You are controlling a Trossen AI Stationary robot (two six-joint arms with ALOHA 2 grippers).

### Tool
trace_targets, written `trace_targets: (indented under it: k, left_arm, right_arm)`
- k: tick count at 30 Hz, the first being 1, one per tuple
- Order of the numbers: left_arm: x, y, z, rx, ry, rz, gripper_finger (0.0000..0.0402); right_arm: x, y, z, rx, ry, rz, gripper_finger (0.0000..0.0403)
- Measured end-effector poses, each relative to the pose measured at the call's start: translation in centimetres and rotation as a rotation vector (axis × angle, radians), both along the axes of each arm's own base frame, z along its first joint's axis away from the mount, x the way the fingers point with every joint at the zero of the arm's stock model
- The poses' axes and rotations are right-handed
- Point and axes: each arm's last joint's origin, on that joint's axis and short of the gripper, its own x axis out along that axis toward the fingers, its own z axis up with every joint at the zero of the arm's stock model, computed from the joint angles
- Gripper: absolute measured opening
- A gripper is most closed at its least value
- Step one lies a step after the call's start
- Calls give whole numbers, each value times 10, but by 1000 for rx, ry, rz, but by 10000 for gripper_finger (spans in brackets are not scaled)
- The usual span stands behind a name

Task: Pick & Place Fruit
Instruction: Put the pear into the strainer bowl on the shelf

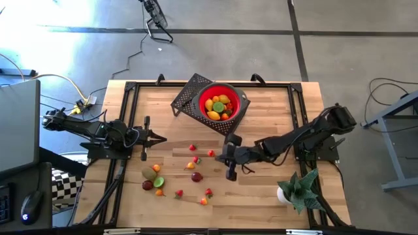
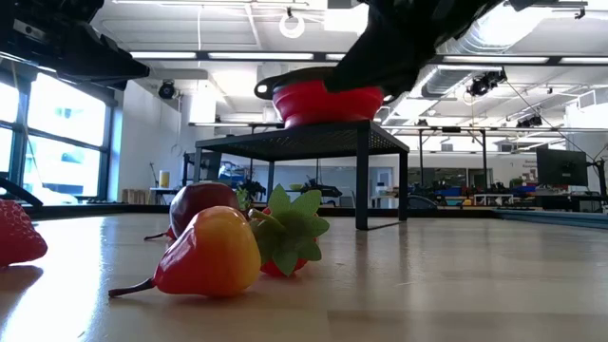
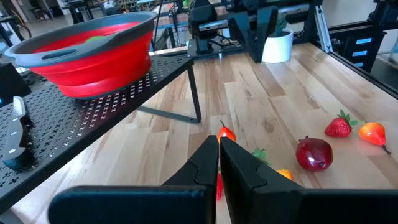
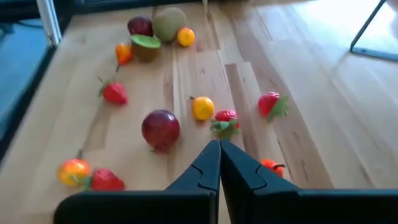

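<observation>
On the left side of the light wooden table [image 1: 274,111], the left gripper [image 1: 160,138] hangs with its two dark fingers pressed together and nothing between them. In the middle, small toy fruits [image 1: 196,177] in red, orange, green and brown lie spread on the wood, and more sit in the red bowl [image 1: 240,98] on the black metal stand [image 1: 189,96] at the far side. On the right, the right gripper [image 1: 215,157] is near the loose fruit, its fingers shut and holding nothing.
</observation>
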Motion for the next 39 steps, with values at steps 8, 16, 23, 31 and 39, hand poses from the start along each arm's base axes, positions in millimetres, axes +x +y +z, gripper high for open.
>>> trace_targets:
  k: [8, 16, 23, 31, 39]
  left_arm:
    - [0, 0, 0, -1, -2, 0, 12]
    - [0, 0, 0, -1, -2, 0, 12]
    - [0, 0, 0, -1, -4, 0, 12]
    - [0, 0, 1, -2, -6, 0, 12]
    - [0, 0, 1, -2, -6, 0, 12]
  right_arm:
    - [5, 6, 1, -98, -67, 22, 2]
    - [22, 10, 16, -176, -20, 60, 2]
    - [51, 17, 14, -301, 141, 94, 2]
    - [77, 25, 1, -489, 276, 150, 2]
    - [73, 23, -7, -618, 409, 147, 2]
